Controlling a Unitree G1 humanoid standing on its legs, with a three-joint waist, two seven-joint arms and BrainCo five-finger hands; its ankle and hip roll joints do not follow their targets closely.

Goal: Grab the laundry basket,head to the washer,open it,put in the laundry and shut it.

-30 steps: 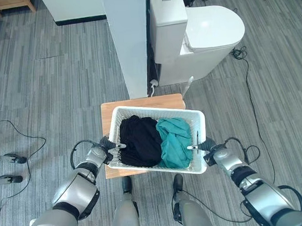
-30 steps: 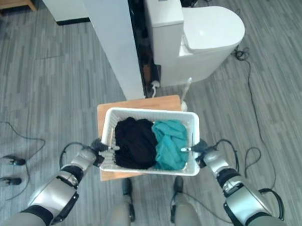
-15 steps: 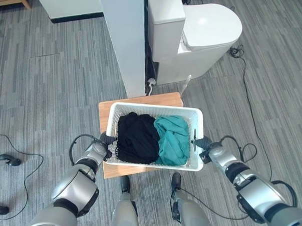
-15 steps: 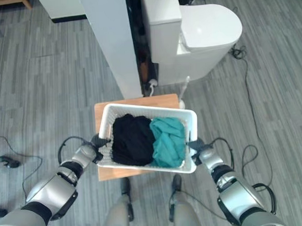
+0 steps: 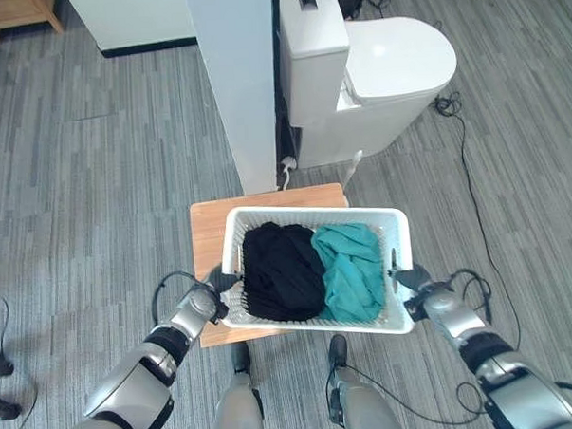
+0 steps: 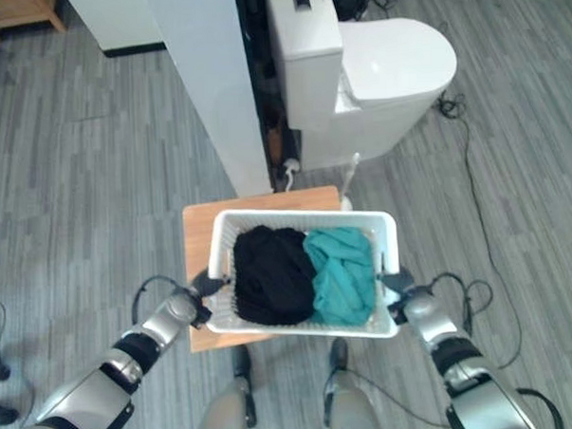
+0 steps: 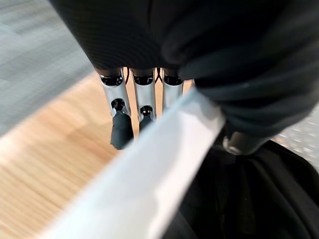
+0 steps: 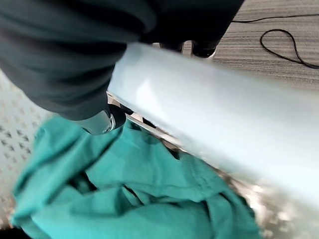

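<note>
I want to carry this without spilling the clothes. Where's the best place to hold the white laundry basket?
Grip the laundry basket by the rim of its two short ends, one hand from each side, as the left hand and right hand do: the load probably stays level.

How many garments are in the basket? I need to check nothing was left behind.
2 show: a black garment on the robot's left side of the white laundry basket, and a teal garment on its right side. More could lie hidden beneath them.

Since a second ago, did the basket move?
Yes. The basket rose off the wooden stool and shifted slightly toward the robot's right.
</note>
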